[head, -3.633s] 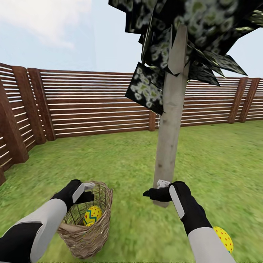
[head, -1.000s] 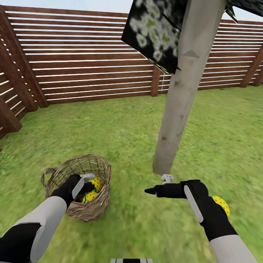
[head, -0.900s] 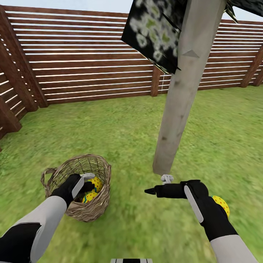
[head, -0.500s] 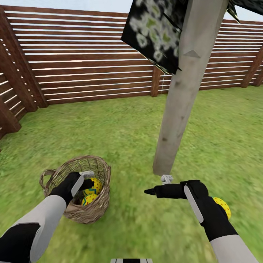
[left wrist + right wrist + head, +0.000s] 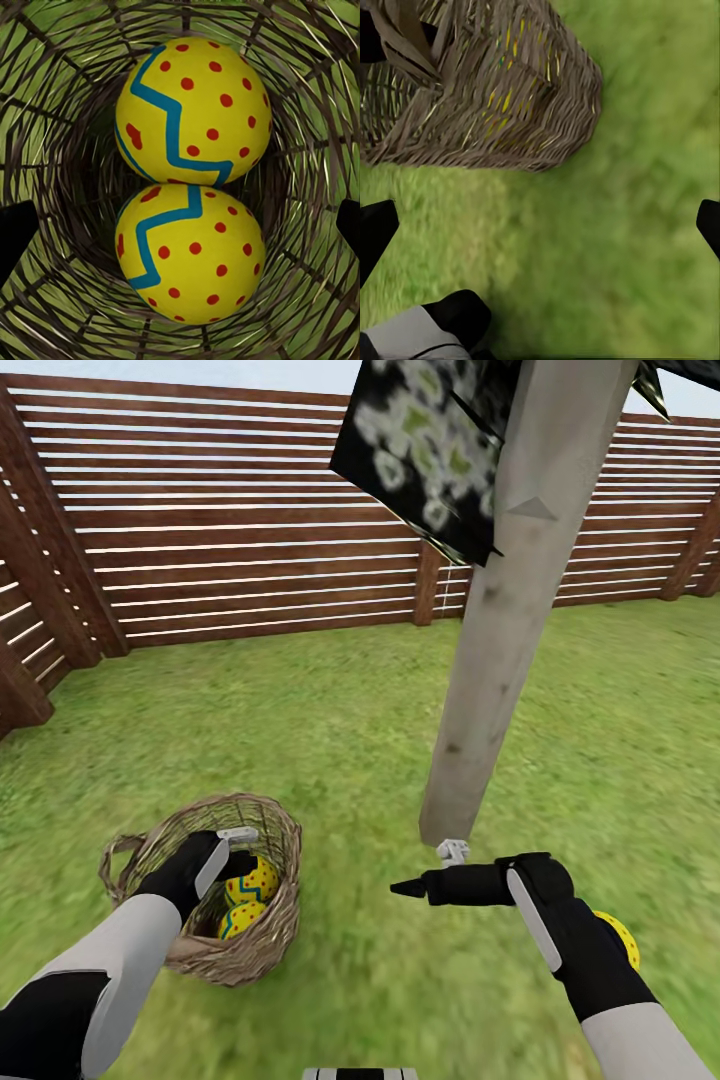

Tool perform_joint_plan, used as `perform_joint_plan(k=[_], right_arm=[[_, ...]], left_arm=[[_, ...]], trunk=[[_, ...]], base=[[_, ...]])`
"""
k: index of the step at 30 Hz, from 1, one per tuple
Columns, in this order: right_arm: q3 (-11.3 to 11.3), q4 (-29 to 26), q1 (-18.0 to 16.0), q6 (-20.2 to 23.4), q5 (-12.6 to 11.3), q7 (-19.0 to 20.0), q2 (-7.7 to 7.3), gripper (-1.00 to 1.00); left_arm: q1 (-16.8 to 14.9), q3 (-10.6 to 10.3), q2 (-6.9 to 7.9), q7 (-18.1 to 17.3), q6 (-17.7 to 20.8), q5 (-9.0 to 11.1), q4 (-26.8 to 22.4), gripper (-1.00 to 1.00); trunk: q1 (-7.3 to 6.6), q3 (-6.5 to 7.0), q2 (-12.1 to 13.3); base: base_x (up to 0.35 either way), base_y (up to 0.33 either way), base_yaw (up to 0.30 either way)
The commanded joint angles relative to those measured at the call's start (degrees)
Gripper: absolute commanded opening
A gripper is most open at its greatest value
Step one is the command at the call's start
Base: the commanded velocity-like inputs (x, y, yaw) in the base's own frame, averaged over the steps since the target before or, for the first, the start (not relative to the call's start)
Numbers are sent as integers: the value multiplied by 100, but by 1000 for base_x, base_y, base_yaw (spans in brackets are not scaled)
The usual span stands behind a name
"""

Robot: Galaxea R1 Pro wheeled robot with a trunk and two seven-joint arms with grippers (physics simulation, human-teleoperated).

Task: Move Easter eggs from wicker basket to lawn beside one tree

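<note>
1. Green lawn [image 5: 330, 730] all around, closed off at the back by a brown slatted fence [image 5: 250, 550].
2. Pale grey tree trunk [image 5: 500, 620] rising from the grass right of centre, with dark speckled foliage [image 5: 420, 450] overhead.
3. Round wicker basket [image 5: 262, 945] standing upright on the grass, left of the trunk and apart from it.
4. Two yellow eggs inside the basket, red-dotted with blue zigzags: one [image 5: 193, 112] touching the other [image 5: 191, 255] in the left wrist view.
5. Left pincer [image 5: 238, 838] reaching down into the basket mouth just above the eggs; fingers spread wide at the edges of the left wrist view, released, gripping nothing.
6. Right pincer [image 5: 430, 870] hovering low over the grass close to the foot of the trunk, pointing toward the basket; dark fingertips [image 5: 376, 225] far apart in the right wrist view, released and empty.
7. Third egg [image 5: 618, 938] lying on the lawn to the right of the trunk, partly hidden behind the right forearm.
</note>
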Motion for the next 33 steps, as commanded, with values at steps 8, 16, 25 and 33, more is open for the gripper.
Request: perform_joint_plan(k=[8,16,25,33], right_arm=[[186,-2,-4,36,-46,732,-292,100],[197,4,-4,36,-48,1782,-705,100],[204,1,-4,36,-49,2770,-1050,100],[180,5,83,36,-55,3052,-1168,100]], left_arm=[[0,12,6,43,22,61,-11,100],[1,15,7,44,22,61,-9,100],[-4,16,8,48,22,61,-9,100],[-2,16,8,52,22,61,-9,100]], trunk=[[-1,-5,-2],[-1,-5,-2],[-1,-5,-2],[-1,-5,-2]], base=[[6,0,0],[0,0,0],[0,0,0],[0,0,0]])
